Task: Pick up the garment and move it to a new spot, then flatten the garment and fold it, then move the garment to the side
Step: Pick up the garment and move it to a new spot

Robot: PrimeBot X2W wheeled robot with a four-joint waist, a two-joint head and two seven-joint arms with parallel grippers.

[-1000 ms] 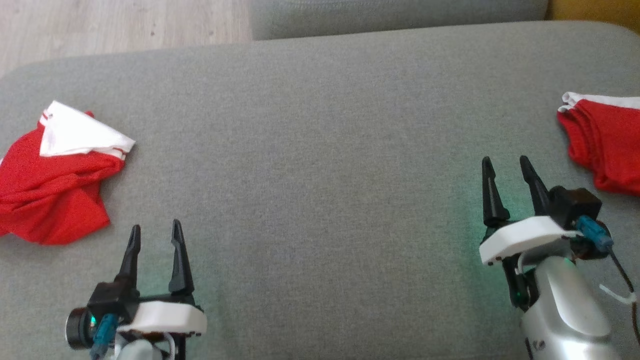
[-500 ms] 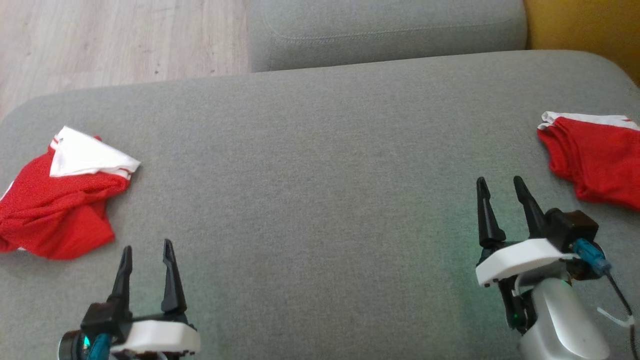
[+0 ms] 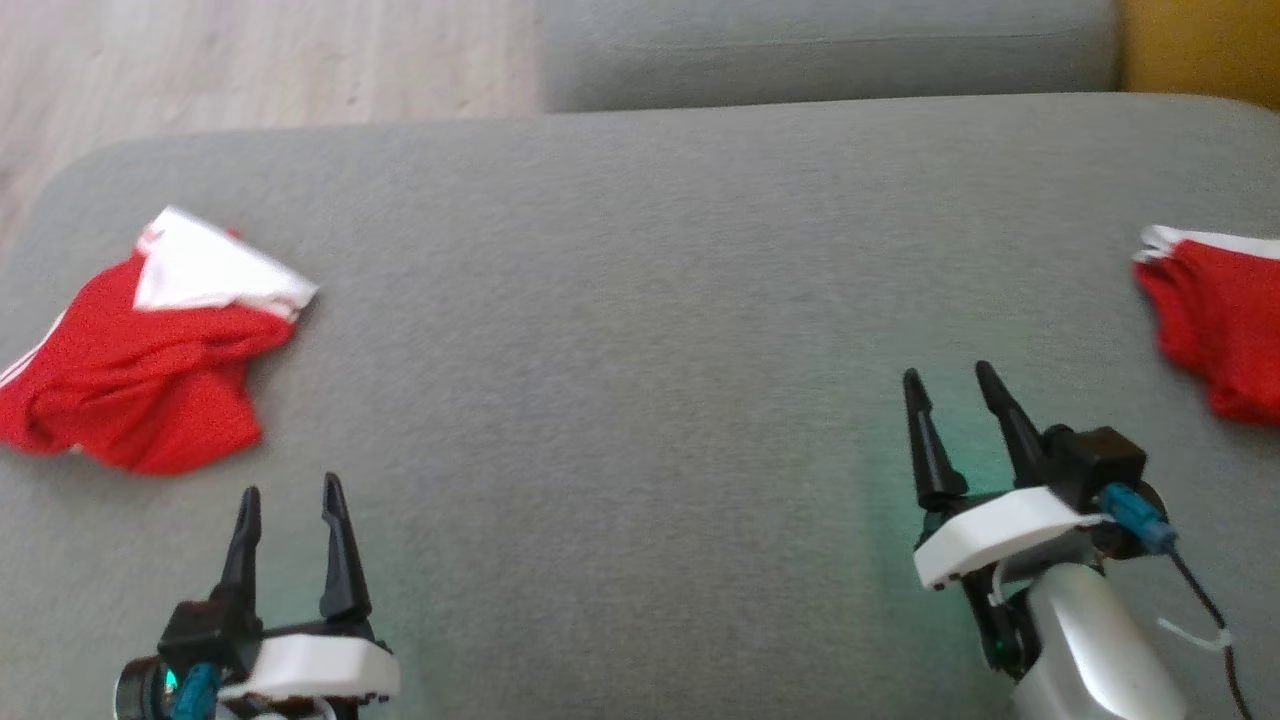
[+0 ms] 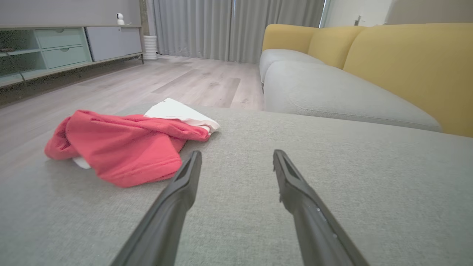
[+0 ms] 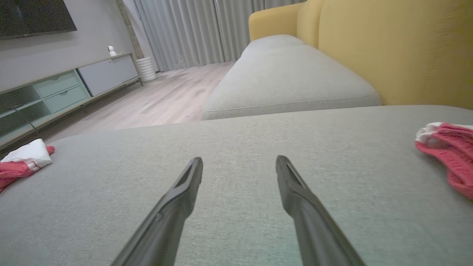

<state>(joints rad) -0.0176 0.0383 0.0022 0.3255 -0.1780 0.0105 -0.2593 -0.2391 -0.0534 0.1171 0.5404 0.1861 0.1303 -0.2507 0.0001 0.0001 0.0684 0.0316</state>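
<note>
Head view: pick-up step pending.
Crumpled red garment (image 3: 140, 400) on sofa cushion (image 3: 640, 300), ahead-left of left fingers (image 3: 340, 560); left and right fingers (image 3: 925, 440) spread wide, empty. Next: reach left, pinch fabric edge.

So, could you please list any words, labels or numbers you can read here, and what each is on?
None: no text can be read in any view.
The red and white garment on the left is plain cloth with white trim.
The red garment on the right, the grey cushion, the yellow sofa back and the cabinet bear no lettering either.
</note>
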